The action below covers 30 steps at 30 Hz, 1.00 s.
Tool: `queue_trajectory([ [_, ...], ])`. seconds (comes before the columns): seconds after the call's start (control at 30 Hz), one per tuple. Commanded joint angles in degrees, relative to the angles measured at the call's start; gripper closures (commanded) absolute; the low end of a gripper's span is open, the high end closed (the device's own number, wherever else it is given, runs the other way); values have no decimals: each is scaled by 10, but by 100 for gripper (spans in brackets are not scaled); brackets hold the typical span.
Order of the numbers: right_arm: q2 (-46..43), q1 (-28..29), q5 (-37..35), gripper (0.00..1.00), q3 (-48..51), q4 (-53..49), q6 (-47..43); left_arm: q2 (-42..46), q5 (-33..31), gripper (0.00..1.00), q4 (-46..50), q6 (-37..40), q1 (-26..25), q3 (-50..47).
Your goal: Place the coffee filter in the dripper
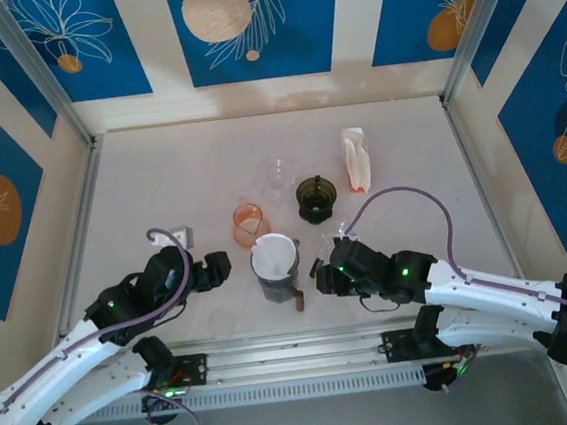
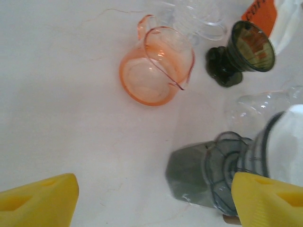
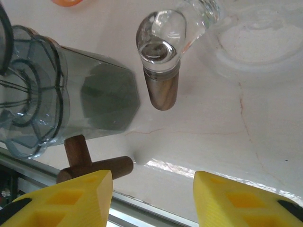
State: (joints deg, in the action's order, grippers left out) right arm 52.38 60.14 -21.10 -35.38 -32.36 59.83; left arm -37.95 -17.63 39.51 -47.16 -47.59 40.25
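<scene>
The white coffee filter (image 1: 274, 251) sits in the grey dripper (image 1: 273, 284); left gripper (image 1: 221, 269) and right gripper (image 1: 322, 279) flank it, both with jaws apart, empty.

Table (image 1: 159, 174) with grey dripper (image 1: 274, 286), white pouch (image 1: 357, 158)

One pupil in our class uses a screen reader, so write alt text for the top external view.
A grey dripper with a white coffee filter sitting in it stands on a pale table between the left end effector and right end effector, both open. Behind it are an orange jug, a dark green cup and a white bag.
</scene>
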Motion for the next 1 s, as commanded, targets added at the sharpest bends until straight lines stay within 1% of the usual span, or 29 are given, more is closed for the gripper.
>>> queue_trajectory([
  [0.0, -4, -3, 1, 52, 14, 12, 27, -15, 62, 23, -39, 12, 60, -15],
  [0.07, -7, -3, 0, 52, 20, 13, 33, -37, 126, 28, -83, 11, 116, -27],
  [0.1, -7, -4, 1, 52, 23, 14, 36, -48, 149, 29, -101, 9, 134, -31],
  [0.13, -8, -3, 1, 52, 27, 15, 38, -62, 168, 31, -124, 8, 154, -36],
  [0.2, -10, -3, 1, 53, 33, 17, 42, -90, 183, 32, -169, 9, 172, -37],
  [0.27, -10, -3, 3, 53, 37, 22, 44, -126, 185, 32, -212, 13, 179, -34],
  [0.4, -11, -2, 4, 53, 39, 22, 45, -214, 178, 32, -253, 22, 186, 1],
  [0.53, -14, 0, 5, 53, 44, 24, 49, -294, 163, 36, -264, 31, 191, 37],
  [0.7, -15, 0, 6, 53, 51, 28, 55, -372, 152, 39, -267, 42, 196, 82],
  [0.77, -17, 1, 5, 53, 52, 27, 54, -395, 152, 40, -273, 44, 196, 94],
  [0.9, -22, 1, 4, 53, 57, 26, 56, -436, 126, 41, -266, 51, 197, 120],
  [0.97, -25, 1, 3, 53, 60, 26, 56, -457, 124, 43, -259, 59, 196, 135],
])
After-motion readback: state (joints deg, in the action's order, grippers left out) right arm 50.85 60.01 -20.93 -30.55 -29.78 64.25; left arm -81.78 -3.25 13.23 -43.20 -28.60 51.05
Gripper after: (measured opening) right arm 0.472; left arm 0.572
